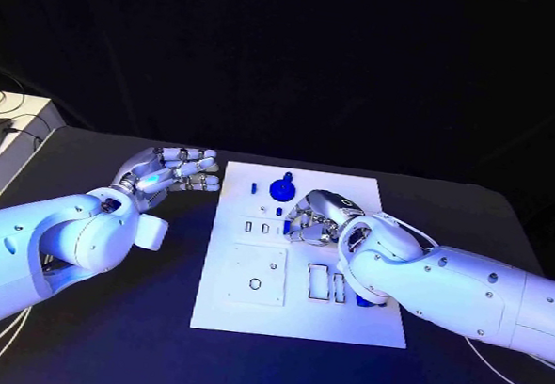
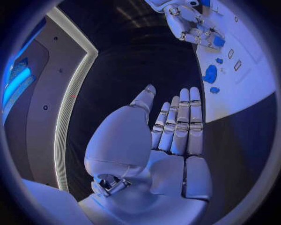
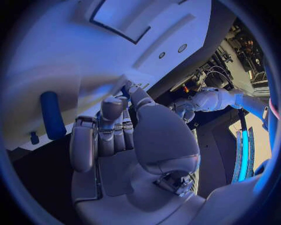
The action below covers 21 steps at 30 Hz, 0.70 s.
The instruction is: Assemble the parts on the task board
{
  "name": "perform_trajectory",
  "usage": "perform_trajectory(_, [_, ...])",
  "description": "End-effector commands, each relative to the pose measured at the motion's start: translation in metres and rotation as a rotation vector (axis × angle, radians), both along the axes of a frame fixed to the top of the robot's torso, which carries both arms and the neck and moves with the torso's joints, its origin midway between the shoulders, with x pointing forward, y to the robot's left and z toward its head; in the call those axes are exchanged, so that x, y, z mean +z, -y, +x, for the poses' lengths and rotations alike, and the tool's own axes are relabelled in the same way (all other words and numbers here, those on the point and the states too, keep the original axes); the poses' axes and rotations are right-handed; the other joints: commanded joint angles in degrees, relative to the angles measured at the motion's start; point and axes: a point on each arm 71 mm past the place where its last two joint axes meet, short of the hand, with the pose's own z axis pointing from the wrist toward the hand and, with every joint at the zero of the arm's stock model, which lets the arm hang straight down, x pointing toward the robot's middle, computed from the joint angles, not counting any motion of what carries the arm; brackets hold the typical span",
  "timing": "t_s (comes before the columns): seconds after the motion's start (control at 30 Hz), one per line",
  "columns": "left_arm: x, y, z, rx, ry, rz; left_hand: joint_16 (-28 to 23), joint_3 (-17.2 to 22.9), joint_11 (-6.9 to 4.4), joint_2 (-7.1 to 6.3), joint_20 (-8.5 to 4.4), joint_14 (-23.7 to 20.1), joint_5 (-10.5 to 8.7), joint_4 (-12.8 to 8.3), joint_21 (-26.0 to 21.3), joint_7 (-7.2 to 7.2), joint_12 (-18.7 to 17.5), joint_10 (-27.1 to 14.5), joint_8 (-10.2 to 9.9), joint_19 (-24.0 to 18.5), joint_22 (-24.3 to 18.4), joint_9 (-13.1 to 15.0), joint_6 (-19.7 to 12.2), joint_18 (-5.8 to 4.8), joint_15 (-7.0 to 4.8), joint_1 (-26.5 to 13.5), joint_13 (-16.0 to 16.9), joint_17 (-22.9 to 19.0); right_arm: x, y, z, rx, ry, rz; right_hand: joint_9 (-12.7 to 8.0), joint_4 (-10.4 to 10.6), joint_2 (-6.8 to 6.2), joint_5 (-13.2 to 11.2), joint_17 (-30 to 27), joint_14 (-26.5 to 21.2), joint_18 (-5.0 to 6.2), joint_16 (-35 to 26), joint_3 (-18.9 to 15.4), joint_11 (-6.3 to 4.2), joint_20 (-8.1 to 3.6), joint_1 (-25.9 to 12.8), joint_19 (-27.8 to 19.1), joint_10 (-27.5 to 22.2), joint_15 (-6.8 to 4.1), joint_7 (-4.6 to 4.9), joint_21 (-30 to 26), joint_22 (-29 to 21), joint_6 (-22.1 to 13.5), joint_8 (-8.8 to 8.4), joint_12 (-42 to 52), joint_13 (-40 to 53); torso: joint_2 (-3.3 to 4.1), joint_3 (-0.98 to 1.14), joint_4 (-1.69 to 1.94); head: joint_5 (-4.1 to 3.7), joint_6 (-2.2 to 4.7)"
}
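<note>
Watching from the head camera, I see my left hand (image 1: 175,169) hovering just left of the task board (image 1: 298,320), fingers straight, side by side, holding nothing. My right hand (image 1: 318,216) is bent down over the board's middle, fingers curled in against it; they may pinch a small blue part (image 3: 125,92), though I cannot tell for sure. A large round blue part (image 1: 282,191) sits on the board's far side, just left of that hand. The black surface (image 1: 95,340) carries the board, with darkness beyond its far edge.
</note>
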Motion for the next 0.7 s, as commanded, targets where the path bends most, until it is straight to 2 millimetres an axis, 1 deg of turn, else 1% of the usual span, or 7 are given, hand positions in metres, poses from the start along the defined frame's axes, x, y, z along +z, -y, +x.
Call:
perform_trajectory(0.03, [0.0012,0.0021,-0.0006,-0.019,0.007,-0.005,-0.07,0.0,0.0,-0.02,-0.13,-0.13,-0.33,-0.22,0.33,0.16,-0.11,-0.08,0.04,-0.44,0.0,0.09,-0.42,-1.13,-0.08,0.0,0.05,0.05,-0.0023,-0.0009,-0.0008,0.002,-0.007,-0.011,-0.05,0.7,-0.15,-0.5,-0.09,0.02,-0.92,-0.33,-0.03,0.04,-0.04,-0.34,5.41,-0.34,0.03,0.9,-0.25,13.08,0.41,0.14,-0.16,-0.02,-0.03,-0.04,0.04,-0.06,-0.03])
perform_trajectory(0.1, [0.0011,0.002,-0.0005,-0.019,0.007,-0.005,-0.07,0.0,0.0,-0.02,-0.13,-0.13,-0.33,-0.22,0.33,0.16,-0.11,-0.08,0.04,-0.44,0.0,0.09,-0.42,-1.13,-0.08,0.0,0.05,0.05,-0.0024,-0.0011,-0.0008,0.002,-0.008,-0.01,-0.09,1.17,-0.37,-0.88,-0.09,0.02,-0.92,-0.32,-0.25,0.06,-0.01,-0.3,5.41,-0.32,0.04,0.97,-0.23,13.09,0.31,0.16,-0.22,-0.11,-0.01,-0.04,0.04,-0.05,0.0])
perform_trajectory(0.3, [0.0011,0.002,-0.0004,-0.018,0.007,-0.005,-0.07,0.0,0.0,-0.02,-0.13,-0.13,-0.33,-0.22,0.33,0.16,-0.11,-0.08,0.04,-0.44,0.0,0.09,-0.42,-1.13,-0.08,0.0,0.05,0.05,-0.0024,-0.0019,-0.0011,0.006,-0.01,-0.003,-0.18,1.51,-0.75,-0.89,-0.08,-0.01,-0.9,-0.32,-0.54,0.19,0.02,-0.59,5.4,-0.49,0.11,1.14,-0.3,13.07,-0.06,0.04,-0.33,-0.18,-0.03,-0.02,-0.01,-0.08,0.01])
perform_trajectory(0.37, [0.001,0.002,-0.0004,-0.017,0.007,-0.005,-0.08,-0.03,0.04,-0.02,-0.12,-0.17,-0.35,-0.21,0.31,0.16,-0.11,-0.25,0.0,-0.46,-0.01,0.06,-0.85,-1.12,-0.06,0.01,0.05,0.04,-0.0023,-0.0022,-0.0012,0.008,-0.01,0.0,-0.28,1.87,-1.21,-1.67,-0.06,0.01,-0.89,-0.29,-0.89,0.31,0.08,-0.99,5.41,-0.61,0.18,1.3,-0.28,13.08,-0.51,-0.04,-0.45,-0.28,-0.01,-0.02,-0.02,-0.05,0.02])
perform_trajectory(0.57, [0.0009,0.0019,-0.0003,-0.017,0.006,-0.004,-0.09,-0.05,0.06,-0.04,-0.09,-0.21,-0.34,-0.23,0.3,0.18,-0.1,-0.36,0.01,-0.47,-0.01,0.06,-1.06,-1.12,-0.04,0.01,0.06,0.03,-0.0025,-0.0014,-0.0008,0.01,-0.011,0.004,-0.59,2.61,-2.1,-1.6,0.11,0.0,-0.81,-0.07,-0.92,0.69,0.4,-0.71,5.38,-1.17,0.44,1.92,-0.35,13.07,-2.08,-0.08,-1.01,-0.93,-0.02,0.0,0.02,0.0,0.07])
perform_trajectory(0.6, [0.0009,0.0019,-0.0003,-0.016,0.006,-0.004,-0.09,-0.05,0.06,-0.04,-0.09,-0.21,-0.34,-0.23,0.3,0.18,-0.1,-0.36,0.01,-0.47,-0.01,0.06,-1.06,-1.12,-0.04,0.01,0.06,0.03,-0.0025,-0.0011,-0.0006,0.008,-0.011,0.004,-0.68,2.77,-2.39,-1.67,0.2,-0.01,-0.77,0.07,-0.95,0.84,0.52,-0.69,5.37,-1.38,0.55,2.19,-0.43,13.05,-2.73,-0.11,-1.08,-1.1,-0.02,0.0,0.01,0.02,0.1])
perform_trajectory(0.7, [0.0008,0.0018,-0.0002,-0.016,0.006,-0.004,-0.09,-0.05,0.06,-0.04,-0.09,-0.21,-0.34,-0.23,0.3,0.18,-0.1,-0.36,0.01,-0.47,-0.01,0.06,-1.06,-1.12,-0.04,0.01,0.06,0.03,-0.0025,-0.0002,-0.0001,0.005,-0.009,0.005,-0.76,3.09,-2.81,-1.77,0.31,-0.12,-0.67,0.21,-0.92,1.1,0.81,-0.55,5.33,-1.69,0.76,2.59,-0.6,13.01,-3.84,-0.07,-1.05,-1.52,-0.03,0.0,-0.01,-0.01,0.12])
